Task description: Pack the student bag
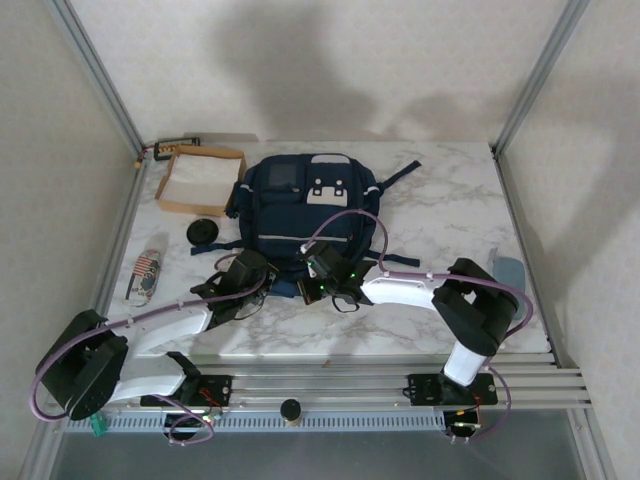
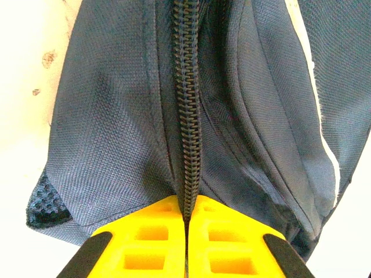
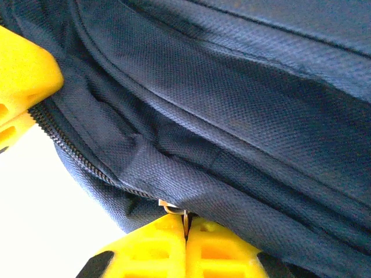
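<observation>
The navy student bag (image 1: 300,205) lies flat in the middle of the table, pale stripe across its front pocket. Both grippers meet at its near edge. My left gripper (image 2: 187,217) is shut, its yellow fingers (image 2: 145,237) pinching the closed zipper track (image 2: 187,116) and the fabric beside it. Just to the right, my right gripper (image 3: 185,223) is shut on the small metal zipper pull (image 3: 173,207) at the bag's (image 3: 232,116) seam. The left gripper's yellow fingers (image 3: 23,81) show at the upper left of the right wrist view. From above, the left gripper (image 1: 262,272) and right gripper (image 1: 320,270) sit close together.
A shallow brown cardboard box (image 1: 200,180) stands at the back left. A black round object (image 1: 203,233) and a patterned flat case (image 1: 147,270) lie left of the bag. A pale grey-blue item (image 1: 508,268) rests at the table's right edge. Metal frame posts rise at the back corners.
</observation>
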Motion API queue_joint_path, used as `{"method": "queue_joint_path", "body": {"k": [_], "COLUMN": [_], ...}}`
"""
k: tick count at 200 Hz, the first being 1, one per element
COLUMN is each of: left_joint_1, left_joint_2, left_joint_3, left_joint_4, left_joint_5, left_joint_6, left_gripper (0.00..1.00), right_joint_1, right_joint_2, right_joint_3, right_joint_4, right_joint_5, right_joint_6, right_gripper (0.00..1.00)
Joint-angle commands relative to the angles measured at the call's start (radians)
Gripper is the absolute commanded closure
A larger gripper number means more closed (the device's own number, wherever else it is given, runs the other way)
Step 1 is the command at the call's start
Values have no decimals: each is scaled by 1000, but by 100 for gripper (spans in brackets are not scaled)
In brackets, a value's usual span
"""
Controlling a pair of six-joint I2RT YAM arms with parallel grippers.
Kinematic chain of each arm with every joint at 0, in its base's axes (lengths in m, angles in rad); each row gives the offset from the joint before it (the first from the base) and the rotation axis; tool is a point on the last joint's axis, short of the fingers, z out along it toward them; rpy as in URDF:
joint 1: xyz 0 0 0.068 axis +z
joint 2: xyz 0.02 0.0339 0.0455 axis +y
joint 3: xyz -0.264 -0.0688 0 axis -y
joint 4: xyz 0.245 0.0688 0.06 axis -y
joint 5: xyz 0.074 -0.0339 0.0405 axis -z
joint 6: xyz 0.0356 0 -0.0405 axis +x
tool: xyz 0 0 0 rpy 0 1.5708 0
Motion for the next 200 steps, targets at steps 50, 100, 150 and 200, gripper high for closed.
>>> {"method": "queue_joint_path", "body": {"k": [50, 100, 150, 200], "left_joint_1": [99, 287, 288, 25], "left_joint_2": [-102, -163, -192, -229], "left_joint_3": [8, 29, 76, 19], "left_joint_4": [-129, -182, -183, -74], "left_joint_5": [-111, -37, 111, 58], "left_joint_6": [88, 243, 262, -3], "left_gripper": [100, 100, 64, 41], "right_joint_1": [-41, -212, -194, -189], "right_joint_2": [-189, -324, -310, -294], "right_joint_3": [-39, -125, -98, -113], "right_joint_4": [-246, -344, -254, -175], "right_joint_5": [147, 179, 46, -17], "right_joint_6": [9, -15, -58, -71], "right_gripper": [100, 100, 100, 100]}}
